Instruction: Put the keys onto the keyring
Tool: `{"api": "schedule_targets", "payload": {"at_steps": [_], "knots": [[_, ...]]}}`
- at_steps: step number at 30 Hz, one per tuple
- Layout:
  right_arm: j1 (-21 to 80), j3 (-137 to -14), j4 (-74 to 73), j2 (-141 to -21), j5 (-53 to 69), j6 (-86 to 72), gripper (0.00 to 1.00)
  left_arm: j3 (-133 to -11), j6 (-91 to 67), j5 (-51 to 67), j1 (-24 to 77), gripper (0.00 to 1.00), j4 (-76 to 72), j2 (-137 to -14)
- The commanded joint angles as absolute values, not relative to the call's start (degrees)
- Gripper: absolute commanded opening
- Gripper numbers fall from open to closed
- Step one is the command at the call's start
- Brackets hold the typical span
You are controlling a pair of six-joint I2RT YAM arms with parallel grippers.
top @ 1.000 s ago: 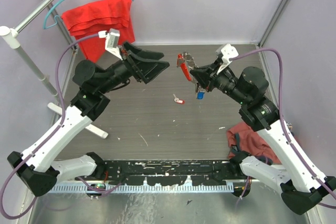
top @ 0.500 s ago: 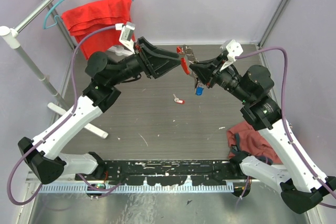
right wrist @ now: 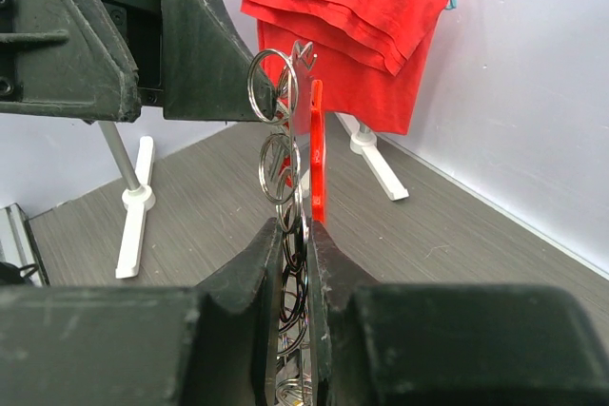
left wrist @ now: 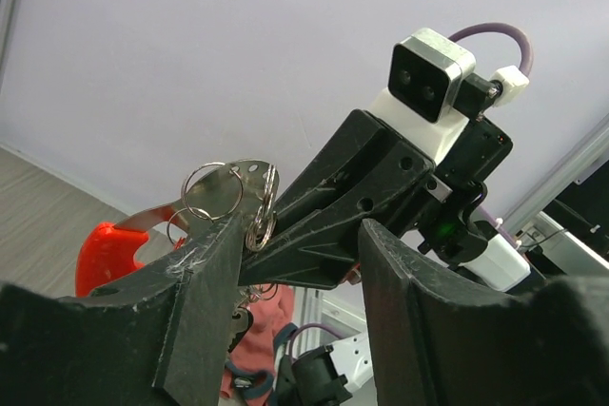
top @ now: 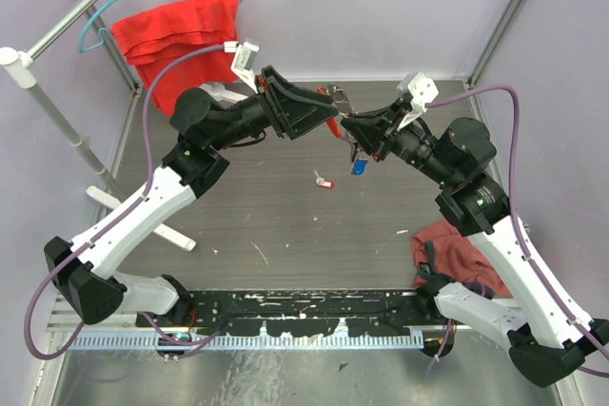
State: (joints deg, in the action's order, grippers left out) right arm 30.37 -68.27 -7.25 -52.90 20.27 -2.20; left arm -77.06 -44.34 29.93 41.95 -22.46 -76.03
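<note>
My right gripper (top: 348, 126) is shut on a chain of silver rings, the keyring (right wrist: 294, 256), held up in the air. A flat red tag (right wrist: 315, 151) and more rings (right wrist: 272, 88) stick out above its fingertips. A blue-headed key (top: 360, 166) hangs below it. My left gripper (top: 325, 113) is open right against it; its jaws stand just short of the right gripper's black fingers (left wrist: 333, 206). The top rings (left wrist: 228, 191) rest at the tip of one left finger (left wrist: 205, 292). One loose key with a red head (top: 324, 180) lies on the table below.
A red cloth (top: 186, 35) hangs on a blue hanger at the back left, by a white-footed rail stand (top: 143, 221). A dark red cloth (top: 447, 249) lies at the right near my right arm. Purple walls close in the table.
My left arm has swung right until its jaws reach the keyring, and its jaws stand narrower than before. The right gripper has kept its hold and barely shifted.
</note>
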Motion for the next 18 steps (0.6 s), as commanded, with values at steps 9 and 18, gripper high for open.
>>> {"api": "schedule_targets", "payload": {"at_steps": [9, 18], "knots": [[30.5, -71.3, -1.9, -52.2, 21.9, -3.2, 0.01, -79.2, -44.5, 28.2, 42.2, 0.58, -22.1, -76.4], [30.5, -71.0, -3.1, -52.4, 22.0, -3.1, 0.01, -79.6, -44.1, 27.5, 42.1, 0.53, -21.8, -77.0]]}}
